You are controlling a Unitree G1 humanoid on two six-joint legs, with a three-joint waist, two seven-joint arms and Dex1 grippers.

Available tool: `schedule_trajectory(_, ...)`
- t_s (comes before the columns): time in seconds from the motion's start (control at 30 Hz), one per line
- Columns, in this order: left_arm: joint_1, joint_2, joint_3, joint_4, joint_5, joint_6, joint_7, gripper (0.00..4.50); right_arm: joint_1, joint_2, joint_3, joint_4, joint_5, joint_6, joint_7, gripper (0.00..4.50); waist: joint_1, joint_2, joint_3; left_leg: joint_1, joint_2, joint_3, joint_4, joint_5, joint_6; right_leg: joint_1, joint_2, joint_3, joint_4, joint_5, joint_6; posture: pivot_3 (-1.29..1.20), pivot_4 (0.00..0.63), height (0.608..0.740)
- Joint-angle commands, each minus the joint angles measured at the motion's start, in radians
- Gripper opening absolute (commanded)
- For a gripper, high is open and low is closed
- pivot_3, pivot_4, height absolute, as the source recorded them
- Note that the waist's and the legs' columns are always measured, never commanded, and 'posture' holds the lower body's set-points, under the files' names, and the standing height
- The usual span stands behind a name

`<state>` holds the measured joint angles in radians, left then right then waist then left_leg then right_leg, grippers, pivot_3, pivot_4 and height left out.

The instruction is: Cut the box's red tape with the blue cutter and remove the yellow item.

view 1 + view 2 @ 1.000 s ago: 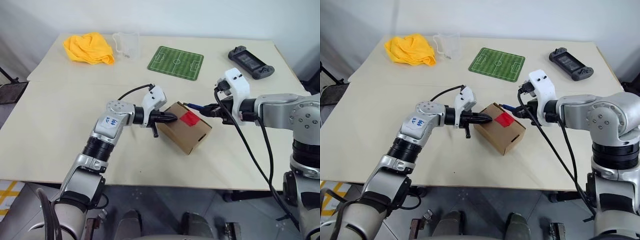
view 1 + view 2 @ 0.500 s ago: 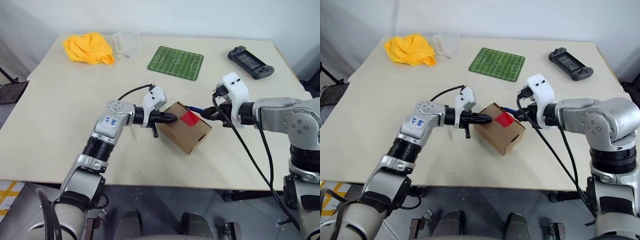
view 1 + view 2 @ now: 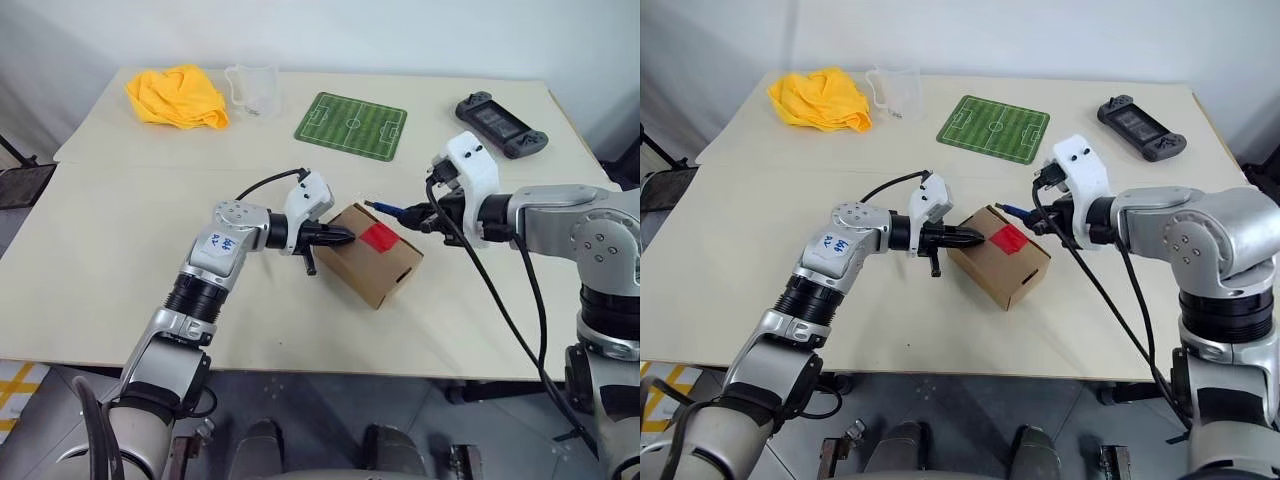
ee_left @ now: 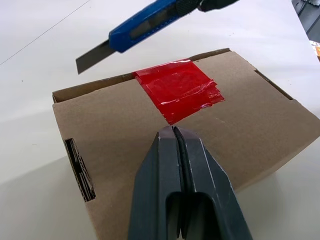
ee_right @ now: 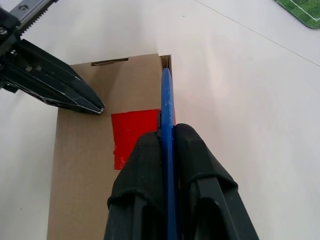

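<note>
Cutter (image 5: 167, 100): clamped in right fingers (image 5: 145, 165), blade along the box (image 4: 240, 125) edge, beside the tape (image 4: 177, 90). Left fingers (image 4: 200, 175): closed, empty, pressing box.

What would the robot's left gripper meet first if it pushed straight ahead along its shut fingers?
The left gripper, shut, already rests on the box; next comes the red tape.

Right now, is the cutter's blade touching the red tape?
No: in the left wrist view the blue cutter hangs above the box edge, its blade clear of the red tape.
</note>
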<state>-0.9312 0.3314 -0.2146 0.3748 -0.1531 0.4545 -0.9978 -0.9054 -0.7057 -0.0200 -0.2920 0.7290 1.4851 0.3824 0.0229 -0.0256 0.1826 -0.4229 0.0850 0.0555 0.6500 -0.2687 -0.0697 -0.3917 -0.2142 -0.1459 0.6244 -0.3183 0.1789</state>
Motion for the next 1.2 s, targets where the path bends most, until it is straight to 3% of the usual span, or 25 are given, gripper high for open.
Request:
schedule_trajectory(0.03, -0.011, 0.003, -0.009, -0.006, 0.009, 0.003, -0.008, 0.0, 0.015, -0.01, -0.004, -0.037, -0.017, -0.005, 0.009, 0.1, 0.0, 0.0, 0.0, 0.0, 0.0, 0.0, 0.0, 0.0, 0.0, 0.0, 0.0, 0.0, 0.0, 0.0, 0.0, 0.0, 0.15, 0.74)
schedule_trajectory(0.37, -0.009, 0.004, -0.009, -0.009, 0.008, 0.003, -0.009, 0.0, 0.054, -0.051, 0.048, -0.046, -0.067, -0.03, 0.032, 0.1, -0.001, 0.0, 0.0, 0.0, 0.0, 0.0, 0.0, 0.0, 0.0, 0.0, 0.0, 0.0, 0.0, 0.0, 0.0, 0.0, 0.15, 0.74)
schedule_trajectory(0.6, -0.018, -0.003, -0.011, 0.002, 0.008, 0.021, -0.006, 0.0, 0.004, -0.121, 0.092, -0.042, -0.029, 0.118, 0.092, 0.1, 0.002, 0.0, 0.0, 0.0, 0.0, 0.0, 0.001, 0.0, 0.0, 0.0, 0.0, 0.0, 0.001, 0.0, 0.0, 0.0, 0.15, 0.74)
schedule_trajectory(0.93, -0.005, -0.005, -0.05, -0.01, 0.021, 0.111, -0.01, 0.0, -0.094, -0.277, 0.227, 0.071, 0.197, 0.129, 0.091, 0.1, 0.003, 0.0, 0.0, 0.001, 0.0, 0.0, 0.001, 0.0, 0.0, 0.001, 0.0, 0.001, 0.001, 0.0, 0.0, 0.0, 0.15, 0.74)
schedule_trajectory(1.2, 0.008, -0.012, -0.058, -0.028, 0.016, 0.124, -0.005, 0.0, -0.105, -0.443, 0.245, 0.076, 0.464, 0.129, 0.021, 0.1, 0.005, 0.0, 0.0, 0.002, 0.0, 0.0, 0.001, 0.0, 0.0, 0.002, 0.0, 0.0, 0.001, 0.0, 0.0, 0.0, 0.15, 0.74)
